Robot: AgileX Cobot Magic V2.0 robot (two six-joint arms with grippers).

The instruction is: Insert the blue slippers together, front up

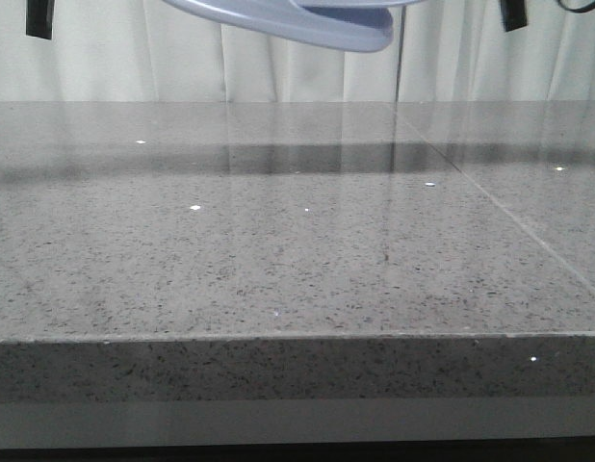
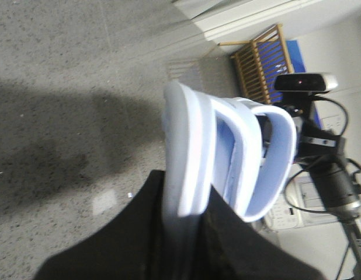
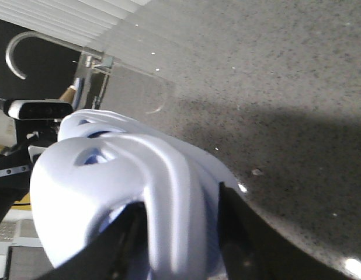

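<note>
The blue slippers [image 1: 297, 19] hang high above the grey stone table [image 1: 278, 250], cut off by the top edge of the front view. In the left wrist view the two slippers [image 2: 227, 157] are nested together, and my left gripper [image 2: 186, 233] is shut on the thick sole edge. In the right wrist view my right gripper [image 3: 180, 233] is shut on the sole edge at the heel end of a slipper [image 3: 128, 181], which has oval side holes. Only a dark piece of each arm shows in the front view, at top left [image 1: 39, 17] and top right [image 1: 511, 13].
A white curtain [image 1: 182, 67] hangs behind the table. The table's front edge [image 1: 297, 337] runs across the lower front view. A wooden rack [image 2: 259, 61] stands off the table's side.
</note>
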